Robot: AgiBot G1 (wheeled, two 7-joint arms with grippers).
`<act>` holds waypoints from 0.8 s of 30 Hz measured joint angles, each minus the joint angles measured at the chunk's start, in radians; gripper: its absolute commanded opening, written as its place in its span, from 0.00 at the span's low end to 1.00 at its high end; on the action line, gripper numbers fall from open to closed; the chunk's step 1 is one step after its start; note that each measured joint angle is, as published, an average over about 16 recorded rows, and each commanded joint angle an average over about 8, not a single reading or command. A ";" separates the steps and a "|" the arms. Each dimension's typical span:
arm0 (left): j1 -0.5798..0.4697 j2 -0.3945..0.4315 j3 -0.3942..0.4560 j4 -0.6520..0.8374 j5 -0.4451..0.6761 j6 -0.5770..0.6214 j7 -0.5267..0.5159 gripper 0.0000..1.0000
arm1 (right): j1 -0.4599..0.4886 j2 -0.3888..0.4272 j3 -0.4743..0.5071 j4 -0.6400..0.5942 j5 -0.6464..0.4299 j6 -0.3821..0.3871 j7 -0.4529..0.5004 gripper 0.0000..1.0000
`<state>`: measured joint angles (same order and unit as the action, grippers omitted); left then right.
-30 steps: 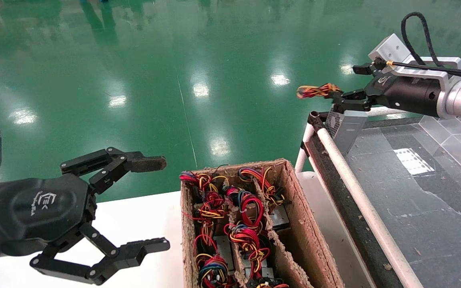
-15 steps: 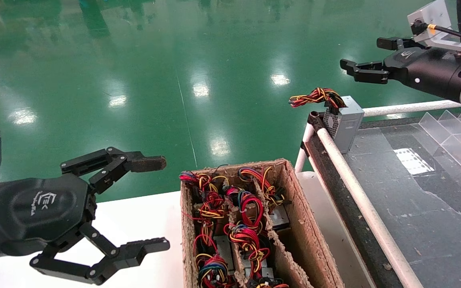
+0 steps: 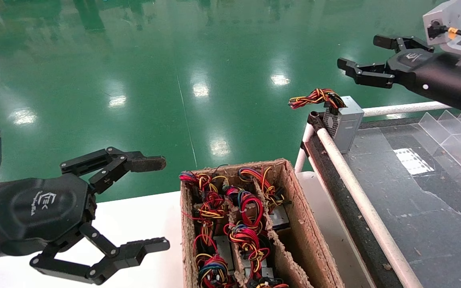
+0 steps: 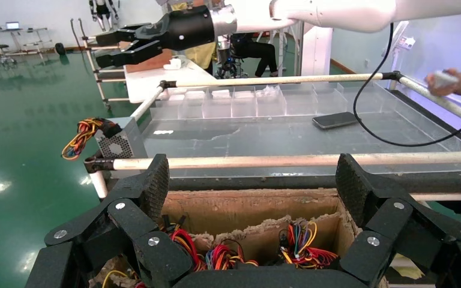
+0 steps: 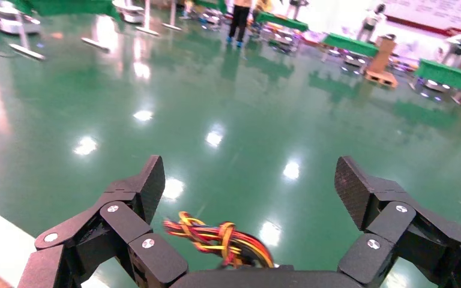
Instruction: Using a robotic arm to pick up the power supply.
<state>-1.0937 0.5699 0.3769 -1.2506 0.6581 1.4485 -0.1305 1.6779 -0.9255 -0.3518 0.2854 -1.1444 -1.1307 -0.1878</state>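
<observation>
My right gripper (image 3: 360, 56): jaws spread wide with nothing between them, hanging in the air above the far corner of the conveyor table (image 3: 422, 192).
Power supply (image 3: 344, 122): standing on that corner, just inside the white rail (image 3: 358, 192), below my open jaws and a little nearer to me; not touching them.
Its wire bundle (image 3: 314, 97): sprouts from the top and trails out over the rail toward my left, past the table edge; in my right wrist view the same wires (image 5: 219, 237) sit low between my two fingers.
Long axis: I judge the box stands taller than it is wide, vent face turned toward the rail, so a straight drop would bring my fingers down over its top.
Nearer arm: the right, clearly; it is almost over the box.
My left gripper (image 3: 150, 204): also open and empty, parked well apart over the white bench (image 3: 142, 216), beside the cardboard box (image 3: 294, 216).
Cardboard box: partitioned and packed with more wired units.
In the way: the wire bundle and the rail hard by the box; the clear dividers (image 3: 450, 132) behind leave room, I think.
</observation>
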 measured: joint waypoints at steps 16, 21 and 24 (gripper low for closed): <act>0.000 0.000 0.000 0.000 0.000 0.000 0.000 1.00 | -0.212 0.111 0.025 0.352 0.146 -0.128 0.132 1.00; 0.000 0.000 0.000 0.000 0.000 0.000 0.000 1.00 | -0.252 0.131 0.030 0.418 0.173 -0.153 0.157 1.00; 0.000 0.000 0.000 0.000 0.000 0.000 0.000 1.00 | -0.272 0.142 0.033 0.451 0.187 -0.165 0.169 1.00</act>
